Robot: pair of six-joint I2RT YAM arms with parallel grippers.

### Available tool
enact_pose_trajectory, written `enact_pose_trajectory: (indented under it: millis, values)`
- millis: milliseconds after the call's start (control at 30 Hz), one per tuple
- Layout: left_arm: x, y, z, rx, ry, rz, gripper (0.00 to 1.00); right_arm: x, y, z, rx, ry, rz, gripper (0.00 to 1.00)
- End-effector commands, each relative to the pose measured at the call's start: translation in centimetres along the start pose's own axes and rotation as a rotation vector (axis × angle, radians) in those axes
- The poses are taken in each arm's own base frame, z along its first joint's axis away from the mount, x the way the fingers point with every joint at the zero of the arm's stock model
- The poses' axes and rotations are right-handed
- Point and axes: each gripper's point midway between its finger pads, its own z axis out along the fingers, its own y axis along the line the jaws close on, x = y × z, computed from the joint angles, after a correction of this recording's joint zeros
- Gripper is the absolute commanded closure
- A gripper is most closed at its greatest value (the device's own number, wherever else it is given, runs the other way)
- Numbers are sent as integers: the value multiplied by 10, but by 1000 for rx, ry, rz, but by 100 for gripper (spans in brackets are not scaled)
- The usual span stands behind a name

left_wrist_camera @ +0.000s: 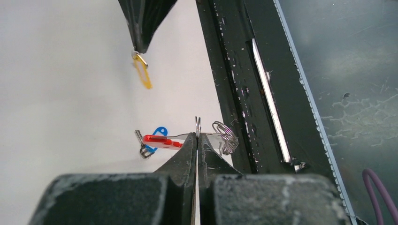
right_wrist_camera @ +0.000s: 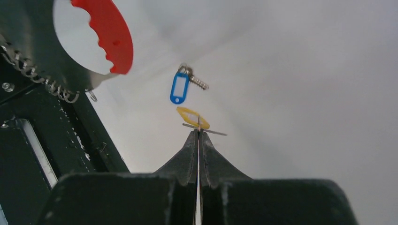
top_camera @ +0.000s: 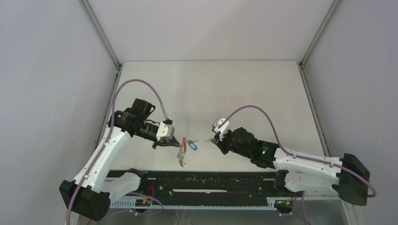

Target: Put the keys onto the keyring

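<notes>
Left pincer (left_wrist_camera: 197, 137) clamps the keyring (left_wrist_camera: 224, 137), which half hides the blue key (left_wrist_camera: 159, 132) beyond its tips. Right pincer (right_wrist_camera: 198, 132) pinches the yellow key (right_wrist_camera: 192, 117), its blade barely discernible.

The light is bright and soft, coming from above. In the top view the desk (top_camera: 211, 89) looks white, with only faint grey shadows by my arms, and that view is a little fuzzy. In the left wrist view my left jaws at 6 o'clock are blurry, the desk at 9 o'clock is washed out, and a metal strip (left_wrist_camera: 267, 93) toward 2 o'clock shines. The right wrist view is greyer. There the keyring (right_wrist_camera: 105, 35) at 11 o'clock is blurry, but the blue key (right_wrist_camera: 179, 87) and yellow key (right_wrist_camera: 192, 117) look sharp.
</notes>
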Motion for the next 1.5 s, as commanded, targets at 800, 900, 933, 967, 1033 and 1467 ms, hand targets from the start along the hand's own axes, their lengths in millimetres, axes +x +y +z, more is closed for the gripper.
enact_pose_trajectory:
  millis: [800,900,933,967,1033,1467]
  values:
    - [-81,-2,1,120,-204,185,100,-139,78,-42,-321,-307,-740,100]
    - [-80,-3,2,127,-209,160,100,-140,83,-43,-337,-316,-766,100]
    - [-79,-4,2,127,-208,158,100,-140,84,-43,-339,-316,-772,100]
    - [-78,-3,2,126,-206,155,100,-140,85,-42,-342,-315,-778,100]
    - [-76,-3,3,128,-203,148,100,-140,87,-43,-346,-318,-789,100]
    - [-70,7,8,110,-192,115,100,-150,94,-42,-345,-342,-826,100]
